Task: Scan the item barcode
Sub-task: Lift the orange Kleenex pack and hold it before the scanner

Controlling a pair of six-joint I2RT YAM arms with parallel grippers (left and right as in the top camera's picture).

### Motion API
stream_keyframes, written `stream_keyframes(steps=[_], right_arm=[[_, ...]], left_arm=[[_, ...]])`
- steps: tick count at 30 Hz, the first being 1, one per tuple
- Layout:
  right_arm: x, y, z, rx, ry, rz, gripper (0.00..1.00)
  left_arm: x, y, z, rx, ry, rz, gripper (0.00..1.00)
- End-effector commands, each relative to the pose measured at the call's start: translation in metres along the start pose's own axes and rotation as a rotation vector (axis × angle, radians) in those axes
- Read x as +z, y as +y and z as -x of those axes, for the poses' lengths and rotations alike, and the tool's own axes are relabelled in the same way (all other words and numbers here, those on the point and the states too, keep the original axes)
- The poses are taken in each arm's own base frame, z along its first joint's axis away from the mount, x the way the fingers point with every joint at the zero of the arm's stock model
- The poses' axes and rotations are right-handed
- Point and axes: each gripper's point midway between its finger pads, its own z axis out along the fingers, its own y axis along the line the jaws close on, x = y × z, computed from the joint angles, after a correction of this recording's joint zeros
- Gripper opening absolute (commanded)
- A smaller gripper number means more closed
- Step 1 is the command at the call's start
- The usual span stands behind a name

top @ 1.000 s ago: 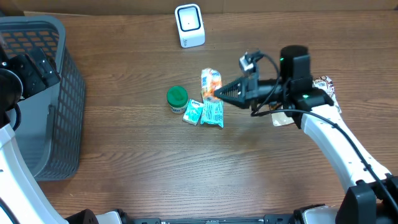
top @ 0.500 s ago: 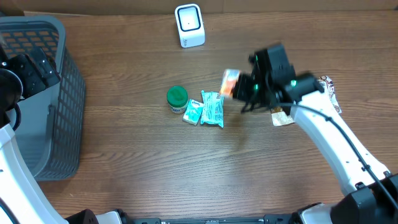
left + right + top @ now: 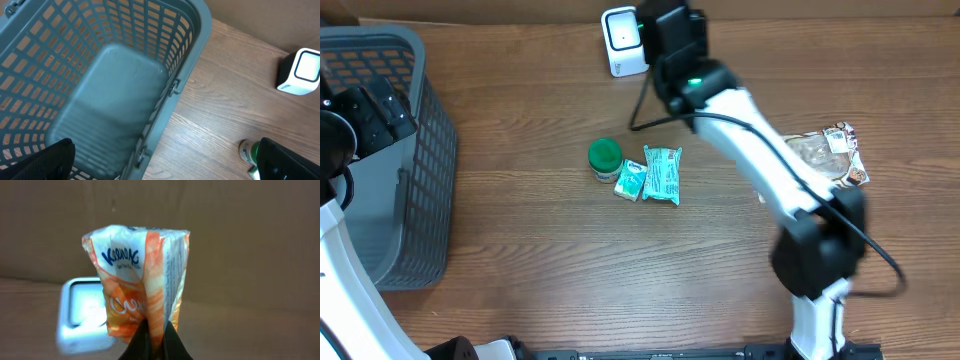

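Right gripper (image 3: pixel 155 342), pinching the orange packet (image 3: pixel 142 275), has swung from beside the green packets (image 3: pixel 662 175) to the scanner (image 3: pixel 82 315). Packet now hangs just before it; barcode reading appears imminent.

One basket (image 3: pixel 432 160), one scanner (image 3: pixel 624 40), one green jar (image 3: pixel 605 158), two teal packets (image 3: pixel 663 174) (image 3: pixel 629 182), one orange packet (image 3: pixel 142 280), one bag (image 3: pixel 830 155)

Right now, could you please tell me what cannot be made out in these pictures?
Overhead: the right arm covers the right gripper and whatever it holds.
Right wrist: no barcode shows on the orange packet; the scanner behind it is blurred.
Left wrist: the green-lidded jar is cut off by the right finger.
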Motion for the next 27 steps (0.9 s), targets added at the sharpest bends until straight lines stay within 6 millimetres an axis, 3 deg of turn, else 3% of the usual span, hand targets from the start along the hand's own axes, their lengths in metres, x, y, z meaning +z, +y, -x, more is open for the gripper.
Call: stream_keyframes(steps=[1, 7, 13, 17, 22, 27], right_arm=[[0.028, 0.007, -0.017, -0.376, -0.014, -0.139, 0.04], [0.065, 0.044, -0.044, -0.573, -0.077, -0.144, 0.04], [0.085, 0.059, -0.074, -0.711, -0.059, -0.14, 0.04], [0.086, 0.076, -0.083, -0.824, -0.065, -0.088, 0.04], [0.077, 0.103, -0.077, -0.87, -0.132, -0.015, 0.04], [0.075, 0.109, -0.073, -0.865, -0.154, 0.002, 0.04]], left_arm=[[0.0, 0.002, 0.003, 0.012, -0.007, 0.008, 0.99], [0.0, 0.002, 0.003, 0.012, -0.007, 0.008, 1.0], [0.0, 0.002, 0.003, 0.012, -0.007, 0.008, 0.99], [0.0, 0.002, 0.003, 0.012, -0.007, 0.008, 0.99], [0.0, 0.002, 0.003, 0.012, -0.007, 0.008, 1.0], [0.0, 0.002, 0.003, 0.012, -0.007, 0.008, 1.0]])
